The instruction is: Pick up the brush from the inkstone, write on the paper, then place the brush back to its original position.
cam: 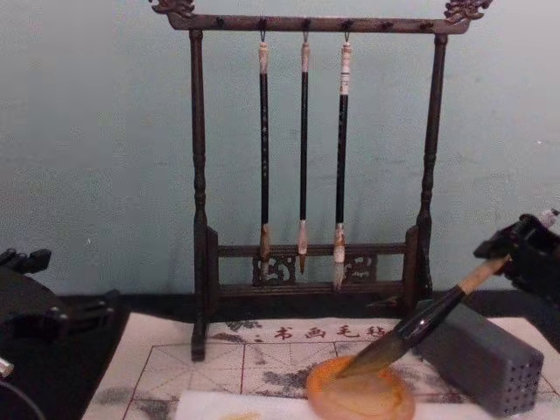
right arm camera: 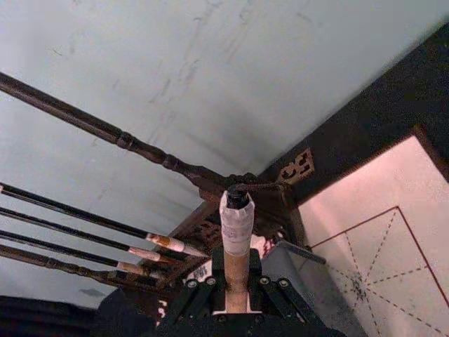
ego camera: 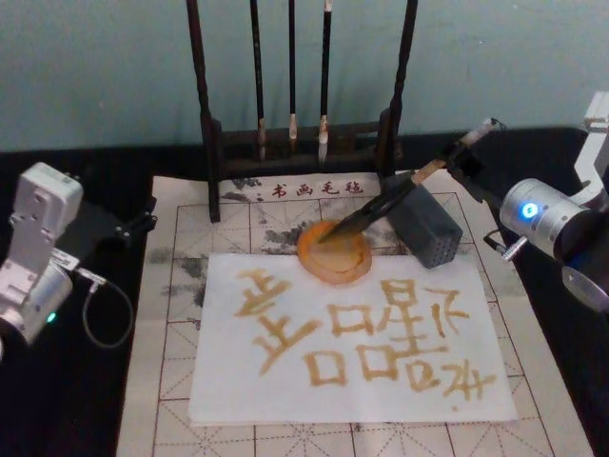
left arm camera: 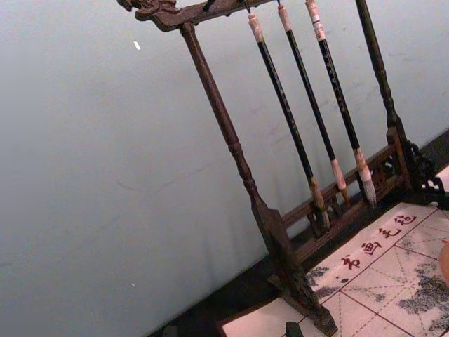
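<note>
The right gripper (ego camera: 468,157) is clamped on the upper handle of the brush (ego camera: 407,184). The brush slants down past the grey block (ego camera: 430,233), its bristles in the inkstone (ego camera: 335,272) at the far edge of the paper (ego camera: 285,390). The left arm (ego camera: 38,257) sits parked at the surface's left side.

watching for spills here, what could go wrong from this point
1. The right gripper holds the brush near its top end, so the tip in the inkstone could swing and smear the paper beside it.
2. The handle crosses the grey block; a sideways move might knock it.
3. The brush stand is close behind; a lift could hit it.
The left arm sits parked at the left.
</note>
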Robot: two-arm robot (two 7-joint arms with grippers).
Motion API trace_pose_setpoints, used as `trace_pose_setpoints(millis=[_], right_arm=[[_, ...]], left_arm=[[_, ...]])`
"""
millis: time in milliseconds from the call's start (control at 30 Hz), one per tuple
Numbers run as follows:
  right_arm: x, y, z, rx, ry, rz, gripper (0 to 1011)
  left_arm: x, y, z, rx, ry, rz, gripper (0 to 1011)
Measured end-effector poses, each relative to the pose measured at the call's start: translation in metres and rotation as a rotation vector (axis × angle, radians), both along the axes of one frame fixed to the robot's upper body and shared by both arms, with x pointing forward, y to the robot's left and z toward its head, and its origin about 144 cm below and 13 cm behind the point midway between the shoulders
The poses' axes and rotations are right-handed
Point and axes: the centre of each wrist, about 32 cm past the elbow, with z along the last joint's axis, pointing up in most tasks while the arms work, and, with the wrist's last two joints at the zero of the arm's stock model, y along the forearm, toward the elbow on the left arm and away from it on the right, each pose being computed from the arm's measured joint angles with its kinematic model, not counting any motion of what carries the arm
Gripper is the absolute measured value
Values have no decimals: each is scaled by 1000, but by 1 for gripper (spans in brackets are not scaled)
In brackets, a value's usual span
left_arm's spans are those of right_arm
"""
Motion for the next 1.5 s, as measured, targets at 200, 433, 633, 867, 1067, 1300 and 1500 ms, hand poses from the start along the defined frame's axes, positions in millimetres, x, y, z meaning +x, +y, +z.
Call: trace_pose_setpoints(millis=[200,433,633,867,1067,1300,1500], right_arm=[[1,1,-2,11,11,2,200],[2,4,-5,14,23,6,200],[2,6,-6,14,30,10,200],[2,8,-8,13,38,9,200],[2,8,-9,8,47,5,200],[2,8,-9,4,48,1,200],[2,8,-9,6,47,2,200]], left_arm=[[0,0,0,0,0,0,1001],[0,0,0,0,0,0,1001],[0,0,0,0,0,0,1001],[0,0,0,0,0,0,1001],[0,0,0,0,0,0,1001],[0,0,0,0,0,0,1001],[0,0,0,0,0,0,1001]])
